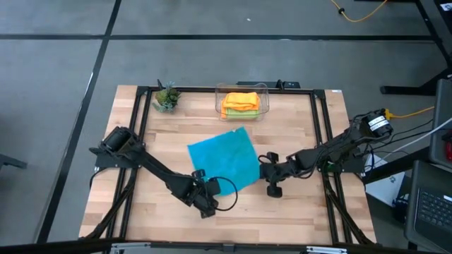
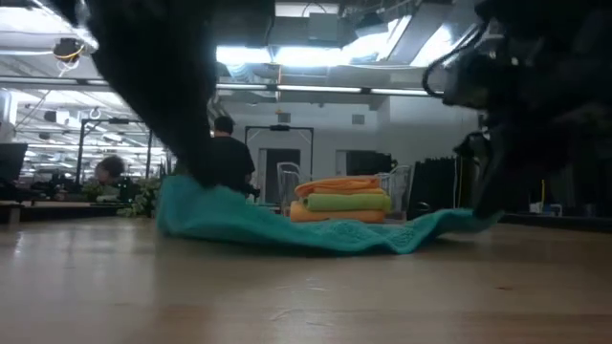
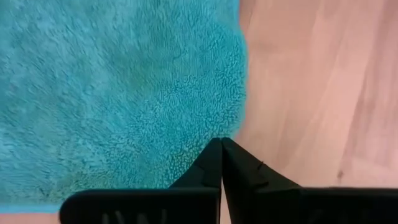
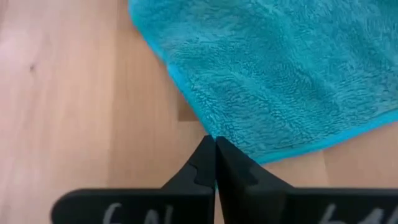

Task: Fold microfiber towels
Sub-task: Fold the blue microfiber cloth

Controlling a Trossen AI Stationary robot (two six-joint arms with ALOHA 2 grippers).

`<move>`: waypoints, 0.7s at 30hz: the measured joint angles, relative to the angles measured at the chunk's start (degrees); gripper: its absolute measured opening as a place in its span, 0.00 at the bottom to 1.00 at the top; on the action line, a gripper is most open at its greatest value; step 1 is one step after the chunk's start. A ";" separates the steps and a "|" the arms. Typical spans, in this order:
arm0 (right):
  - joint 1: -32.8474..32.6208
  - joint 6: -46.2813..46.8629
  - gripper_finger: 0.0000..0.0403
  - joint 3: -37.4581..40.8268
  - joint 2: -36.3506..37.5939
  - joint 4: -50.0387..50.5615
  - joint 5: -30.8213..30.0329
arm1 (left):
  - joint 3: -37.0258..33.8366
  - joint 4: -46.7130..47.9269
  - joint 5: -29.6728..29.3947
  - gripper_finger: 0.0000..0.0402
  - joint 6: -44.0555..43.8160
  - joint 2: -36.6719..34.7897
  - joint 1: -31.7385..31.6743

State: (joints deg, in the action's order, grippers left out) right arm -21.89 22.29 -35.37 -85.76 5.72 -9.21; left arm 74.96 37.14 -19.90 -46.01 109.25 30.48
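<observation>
A teal blue towel (image 1: pixel 224 159) lies spread in the middle of the wooden table. My left gripper (image 1: pixel 200 175) is shut on its near-left corner and my right gripper (image 1: pixel 263 167) on its near-right corner. In the low view both held corners are raised, the left one (image 2: pixel 177 191) higher than the right one (image 2: pixel 483 218), and the middle of the towel (image 2: pixel 325 234) rests on the table. Folded orange and lime green towels (image 1: pixel 241 103) lie stacked in a clear bin (image 1: pixel 264 90) at the far edge. My left gripper pinches the towel's near-left corner (image 3: pixel 229 132) between its two shut fingers, coming from the near left and slanting down. That corner is lifted off the table and the cloth slopes down from it. My right gripper pinches the towel's near-right corner (image 4: pixel 216 130) between its two shut fingers, slanting down from the right. This corner is raised slightly, and the cloth runs slack to the table.
A small potted plant (image 1: pixel 167 97) stands at the far left of the table, next to the bin. Bare wood (image 1: pixel 141 204) lies along the near edge and on both sides of the towel. People show in the room beyond the table (image 2: pixel 226 153).
</observation>
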 joint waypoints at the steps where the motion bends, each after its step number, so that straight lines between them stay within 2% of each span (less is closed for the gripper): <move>1: -0.23 0.05 0.01 -1.40 0.00 2.25 -0.09 | 0.74 0.79 0.09 0.00 0.02 -0.11 0.05; 4: -1.40 0.96 0.00 -6.18 0.00 8.64 -1.03 | 3.49 3.41 0.51 0.00 0.06 -0.16 0.84; 11: -5.22 6.03 0.00 -17.40 0.07 24.46 -1.70 | 7.20 4.62 7.13 0.00 -0.35 -0.22 2.91; 14: -6.50 5.66 0.00 -19.66 0.13 26.02 -3.52 | 7.65 4.67 8.05 0.00 0.08 -0.26 3.79; 21: -5.66 0.92 0.00 -20.70 0.13 25.55 -14.30 | 7.65 13.29 3.42 0.00 0.04 -0.26 4.20</move>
State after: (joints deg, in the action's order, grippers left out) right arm -27.55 23.21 -56.07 -85.62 31.26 -23.51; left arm 82.61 50.43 -16.48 -45.98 108.99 34.68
